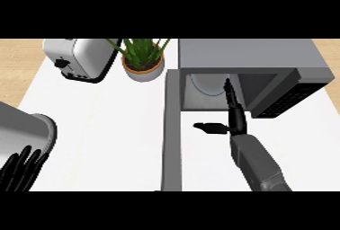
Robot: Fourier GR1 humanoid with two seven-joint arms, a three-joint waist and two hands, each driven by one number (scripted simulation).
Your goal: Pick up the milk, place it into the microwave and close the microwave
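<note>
On the white kitchen counter (100,130) stands the grey box-shaped microwave (249,56), door (172,130) open. Inside shows a pale rounded thing, the turntable (206,85). The right hand (232,105) reaches in, fingers straight, thumb spread. The left hand (20,168) rests spread at the lower-left edge.

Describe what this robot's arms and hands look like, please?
The right hand is black, with long thin fingers and a separate thumb, on a slim black wrist. Behind it comes a grey forearm, boxy and smooth, with a darker end at the view's lower edge. The left hand shows only as slender black fingers at the lower left. No cables or markings are visible.
</note>
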